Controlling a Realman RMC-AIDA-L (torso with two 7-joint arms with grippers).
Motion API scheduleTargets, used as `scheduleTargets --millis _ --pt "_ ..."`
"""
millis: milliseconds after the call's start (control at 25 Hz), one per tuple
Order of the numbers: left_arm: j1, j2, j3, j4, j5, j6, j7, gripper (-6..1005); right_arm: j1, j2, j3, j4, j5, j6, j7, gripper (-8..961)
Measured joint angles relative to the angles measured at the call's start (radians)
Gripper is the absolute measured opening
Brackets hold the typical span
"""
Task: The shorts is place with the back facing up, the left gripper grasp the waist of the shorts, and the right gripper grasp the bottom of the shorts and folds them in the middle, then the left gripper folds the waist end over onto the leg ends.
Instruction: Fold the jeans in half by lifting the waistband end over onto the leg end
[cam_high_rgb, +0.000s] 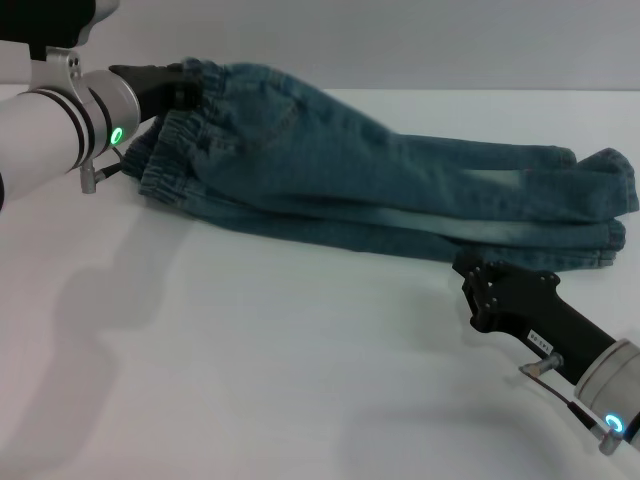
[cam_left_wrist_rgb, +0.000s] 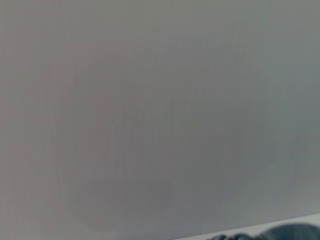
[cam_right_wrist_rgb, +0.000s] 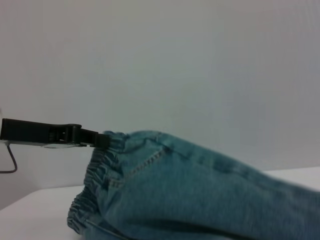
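2 arms are in the head view. The jeans (cam_high_rgb: 400, 190) lie on the white table (cam_high_rgb: 250, 360), folded in half the long way, with 1 leg on top of the other. They stretch from 10 o'clock to 3 o'clock across the table.

The left gripper (cam_high_rgb: 190, 85) is at 10 o'clock. It is shut tight on the waistband (cam_high_rgb: 185, 130) and holds the top edge up off the table. The rest of the waistband hangs down and bunches just under it. In the right wrist view, the same gripper shows as a thin black bar touching the lifted waistband (cam_right_wrist_rgb: 107, 150).

The right gripper (cam_high_rgb: 470, 272) is at 4 o'clock, low on the table. Its tip is just beside the near edge of the leg ends (cam_high_rgb: 590, 205). I cannot tell if its jaws are open or closed.

The left wrist view shows mostly grey wall, with a bit of the jeans (cam_left_wrist_rgb: 280, 234) at the very edge.
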Motion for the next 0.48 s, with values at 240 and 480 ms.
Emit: scheduleTargets --millis 240,480 --pt "-0.001 0.002 -0.002 0.005 0.004 0.010 0.010 215 0.018 -0.006 0.003 -0.009 -0.041 0.000 0.060 -1" --pt "0.001 0.002 -0.018 -0.008 0.005 -0.060 0.024 528 0.022 -0.007 0.004 -0.010 -0.051 0.000 0.070 -1"
